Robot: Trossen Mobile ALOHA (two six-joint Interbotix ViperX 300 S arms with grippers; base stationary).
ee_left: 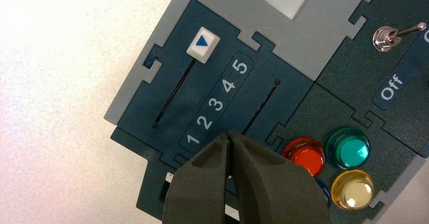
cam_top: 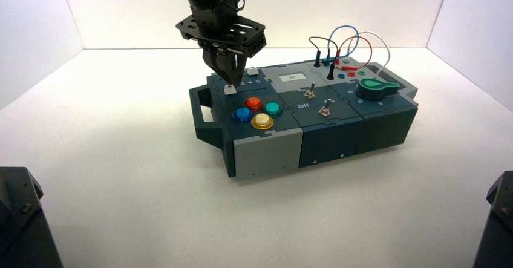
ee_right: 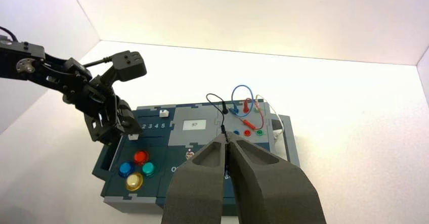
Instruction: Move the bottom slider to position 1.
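Bottom slider [cam_top: 230, 89], a white square knob on the dark teal panel at the box's left end, is found right by the tip of the left end effector [ee_left: 228, 135]. The two fingers of that end effector are pressed together, with nothing seen clamped between them; whether the knob is touched cannot be told, as it is hidden in the left wrist view. Bare slotted track [ee_left: 261, 106] is seen toward the high digits, and the knob appears to be seated near the low end, by the printed 1 [ee_left: 192, 139]. Farther out, the top slider [ee_left: 203, 45] is seen at 5, and the red button [ee_left: 305, 156] lies near the fingers. The right end effector [ee_right: 226, 135] is held idle, closed, raised in front of the box and clear of it.

The final push or the check of it is judged to be in hand: any remaining gap to 1 is to be closed gently, then the fingers lifted clear.
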